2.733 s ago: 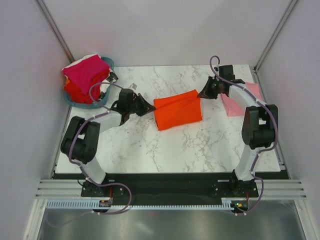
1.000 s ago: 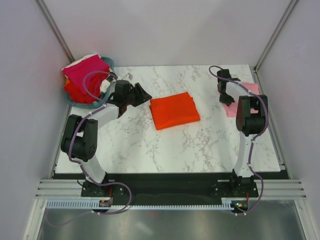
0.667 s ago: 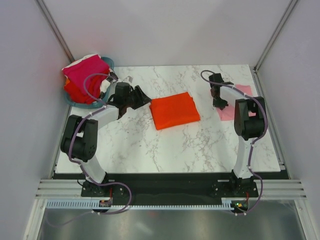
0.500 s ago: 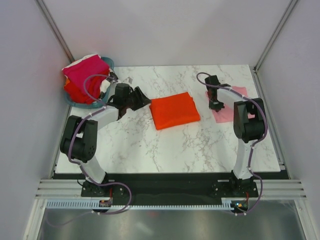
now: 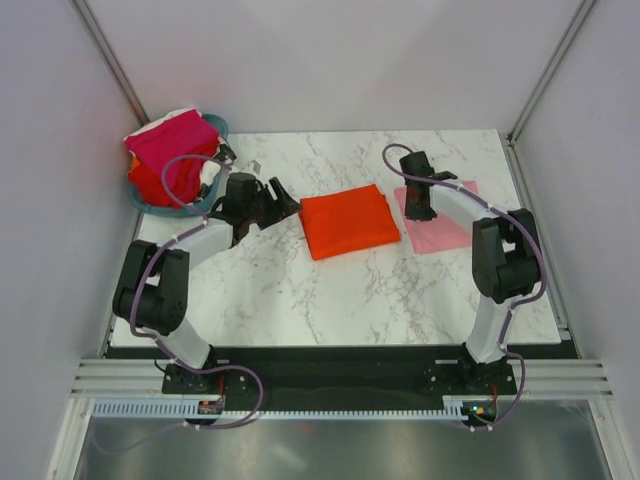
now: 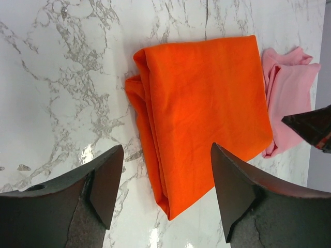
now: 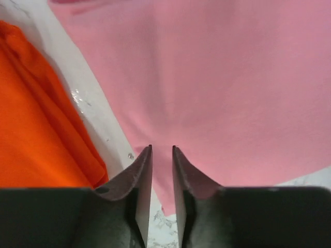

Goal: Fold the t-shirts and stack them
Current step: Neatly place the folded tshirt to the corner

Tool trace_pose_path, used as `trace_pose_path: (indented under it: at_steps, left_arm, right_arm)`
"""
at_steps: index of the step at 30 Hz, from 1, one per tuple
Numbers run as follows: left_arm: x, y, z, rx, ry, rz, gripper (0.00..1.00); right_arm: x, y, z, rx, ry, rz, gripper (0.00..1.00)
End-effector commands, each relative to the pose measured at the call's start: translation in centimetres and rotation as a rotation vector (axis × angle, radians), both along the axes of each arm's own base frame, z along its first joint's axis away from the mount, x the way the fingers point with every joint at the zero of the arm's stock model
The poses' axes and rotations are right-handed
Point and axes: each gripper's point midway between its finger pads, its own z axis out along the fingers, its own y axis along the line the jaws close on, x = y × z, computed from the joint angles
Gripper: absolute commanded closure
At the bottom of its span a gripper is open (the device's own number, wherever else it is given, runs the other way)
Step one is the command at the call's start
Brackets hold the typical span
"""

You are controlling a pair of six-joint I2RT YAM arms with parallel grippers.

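An orange-red t-shirt (image 5: 350, 222) (image 6: 201, 113) lies folded flat mid-table. Right beside it lies a light pink t-shirt (image 5: 437, 216) (image 6: 287, 95) (image 7: 232, 77), flat, with a thin strip of marble between them. My left gripper (image 5: 285, 200) (image 6: 166, 146) hovers at the orange shirt's left edge, jaws wide open and holding nothing. My right gripper (image 5: 418, 205) (image 7: 162, 148) sits low over the pink shirt's left edge. Its jaws stand slightly apart, and flat pink cloth shows through the narrow gap. The orange shirt's edge (image 7: 36, 129) shows left of those fingers.
A teal basket (image 5: 148, 205) stands at the table's back left corner, piled with magenta (image 5: 170, 145), red and white shirts. White walls close in the table on the left, the back and the right. Bare marble (image 5: 330, 300) stretches in front of the shirts.
My right gripper dragged the pink shirt leftward from the right edge to beside the orange shirt, then parted its jaws a little. My left gripper opened wider and barely shifted.
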Motion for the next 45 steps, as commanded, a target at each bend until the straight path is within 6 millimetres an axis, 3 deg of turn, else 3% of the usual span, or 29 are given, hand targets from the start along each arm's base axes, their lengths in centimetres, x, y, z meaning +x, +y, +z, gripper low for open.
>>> trace_pose_path:
  at_steps: [1,2,5,8,12,17,21,28,33,42,45]
  left_arm:
    - [0.1,0.8,1.7,0.037,-0.072,-0.004,0.24]
    - [-0.1,0.7,1.7,0.034,-0.067,-0.009,0.24]
    - [-0.5,0.7,1.3,0.032,-0.058,-0.01,0.24]
    - [-0.8,0.3,0.8,0.021,-0.049,-0.032,0.26]
    - [-0.5,-0.6,0.6,-0.002,-0.059,-0.05,0.28]
    - [0.2,-1.1,-0.6,0.005,-0.035,-0.03,0.3]
    - [0.7,-2.3,-1.2,0.015,-0.028,-0.04,0.3]
    - [1.4,-2.9,-2.9,0.043,0.001,-0.004,0.28]
    - [2.0,-3.0,-3.8,0.041,0.021,0.009,0.29]
    - [2.6,-3.4,-4.1,0.035,0.029,0.011,0.31]
    - [2.8,-3.4,-4.2,0.034,0.03,0.014,0.32]
  right_arm:
    - [2.5,0.3,6.7,0.074,-0.217,-0.022,0.69]
    - [3.0,0.9,7.6,0.108,-0.249,-0.01,0.57]
    - [4.3,2.8,10.0,0.219,-0.326,0.034,0.46]
    - [5.6,4.9,10.7,0.316,-0.353,0.09,0.38]
    - [6.5,7.4,9.5,0.42,-0.343,0.166,0.32]
    - [7.9,9.6,8.1,0.534,-0.325,0.215,0.39]
    - [8.7,9.5,5.3,0.555,-0.274,0.197,0.38]
    - [9.6,8.3,2.6,0.566,-0.234,0.166,0.34]
    - [9.9,8.3,0.4,0.636,-0.189,0.154,0.42]
    - [9.9,9.3,-1.7,0.747,-0.147,0.161,0.43]
    - [9.8,9.3,-2.4,0.759,-0.128,0.153,0.53]
